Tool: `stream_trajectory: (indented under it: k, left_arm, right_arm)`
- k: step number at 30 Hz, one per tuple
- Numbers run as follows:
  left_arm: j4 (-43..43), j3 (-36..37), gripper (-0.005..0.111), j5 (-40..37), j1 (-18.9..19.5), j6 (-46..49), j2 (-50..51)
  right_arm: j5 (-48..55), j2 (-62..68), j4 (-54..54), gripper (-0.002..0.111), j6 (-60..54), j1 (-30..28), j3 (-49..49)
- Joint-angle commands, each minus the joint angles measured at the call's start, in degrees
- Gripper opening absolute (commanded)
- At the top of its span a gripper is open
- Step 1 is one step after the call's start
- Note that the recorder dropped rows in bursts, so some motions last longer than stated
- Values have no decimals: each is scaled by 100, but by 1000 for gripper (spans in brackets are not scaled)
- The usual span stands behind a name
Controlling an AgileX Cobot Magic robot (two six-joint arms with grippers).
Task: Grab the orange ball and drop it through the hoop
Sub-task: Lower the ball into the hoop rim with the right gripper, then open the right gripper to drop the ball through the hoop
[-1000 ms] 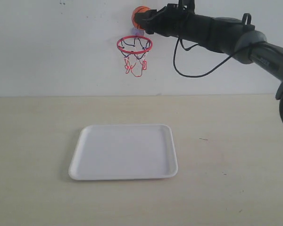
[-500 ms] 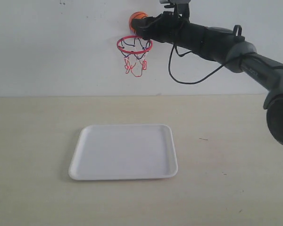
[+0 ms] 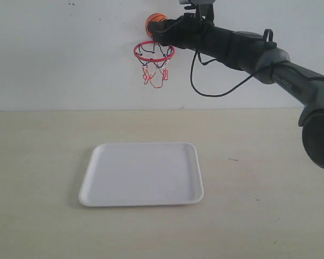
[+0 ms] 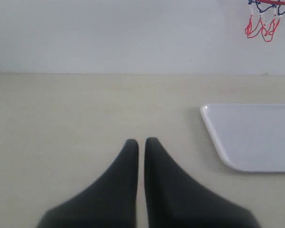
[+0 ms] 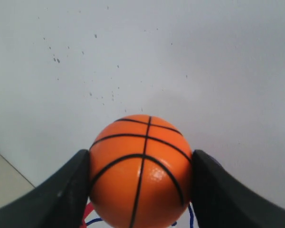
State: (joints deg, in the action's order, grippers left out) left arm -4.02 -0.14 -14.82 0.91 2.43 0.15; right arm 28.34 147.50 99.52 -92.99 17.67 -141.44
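While its two dark fingers (image 5: 71,190) press against opposite sides of the orange ball (image 5: 140,175), the right gripper (image 5: 141,159) is spread just wide enough to take the ball's width and has it clamped between the pads, black seam lines facing the wrist camera. In the exterior view this gripper (image 3: 159,29) is held high against the white wall (image 3: 54,54), and the orange ball (image 3: 154,20) sits at about 12 o'clock from the hoop (image 3: 154,51) – just above the thin red rim and apart from it, with the red, white and dark net hanging below. From the ball, the right arm (image 3: 243,48) stretches away towards 4 o'clock and leaves the picture at the right edge; a black cable (image 3: 205,89) droops in a loop beneath it. Far below the hoop, at 6 o'clock from it, the white tray (image 3: 140,172) lies flat on the pale table (image 3: 270,172) with nothing in it. The left gripper (image 4: 141,142) does not show in the exterior view; its own wrist camera finds its fingers drawn together with only a hairline slit between the tips, holding nothing, poised over bare tabletop. That same view catches a rounded corner of the tray (image 4: 256,137) and a piece of the hoop's net (image 4: 262,26) against the wall – both well apart from the left gripper.
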Motion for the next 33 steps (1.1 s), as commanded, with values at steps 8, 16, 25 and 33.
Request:
stream_trajectory:
  k: [8, 16, 25, 33]
  left_arm:
    - [-53, 14, 4, 22, 18, 24, -15]
    - [-53, 14, 4, 22, 18, 24, -15]
    - [-53, 14, 4, 22, 18, 24, -15]
    - [-53, 14, 4, 22, 18, 24, -15]
  right_arm:
    - [-95, -2, 42, 0, -317, 79, -52]
    - [-253, -2, 42, 0, -61, 118, -52]
    - [-401, -2, 42, 11, 361, 127, -52]
    - [-531, -2, 42, 51, 1150, 127, -52]
